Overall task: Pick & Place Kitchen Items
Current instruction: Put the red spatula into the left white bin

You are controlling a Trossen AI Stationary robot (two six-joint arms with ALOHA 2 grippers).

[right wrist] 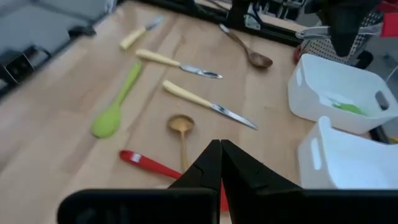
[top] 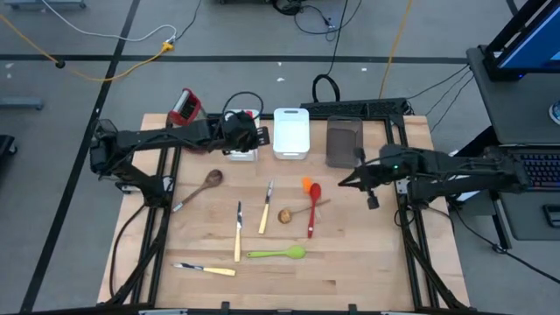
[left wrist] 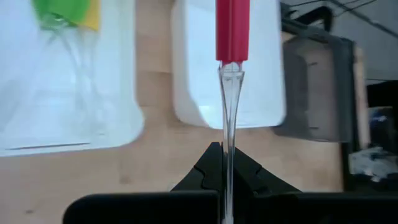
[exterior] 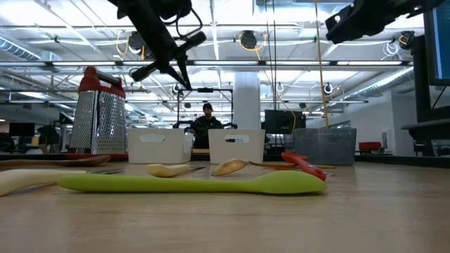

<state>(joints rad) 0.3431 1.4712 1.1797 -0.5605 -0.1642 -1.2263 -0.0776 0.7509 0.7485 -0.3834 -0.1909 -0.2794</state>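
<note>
Kitchen items lay loose across the table (top: 350,271): a green spoon (top: 276,254), red spoon (top: 312,208), wooden spoon (top: 199,187) and cream-handled knives (top: 265,208). The left gripper (left wrist: 225,167), above the white bins (top: 291,133), was clenched on the clear stem of a red spatula (left wrist: 232,28), blade hanging over a bin. The right gripper (right wrist: 220,163) hovered empty, fingers pressed together, above the table's right side near the red spoon. These utensils looked light and stiff; the clear plastic handle probably slippery. Each is best taken mid-handle, across its narrow width, well clear of knife blades.
</note>
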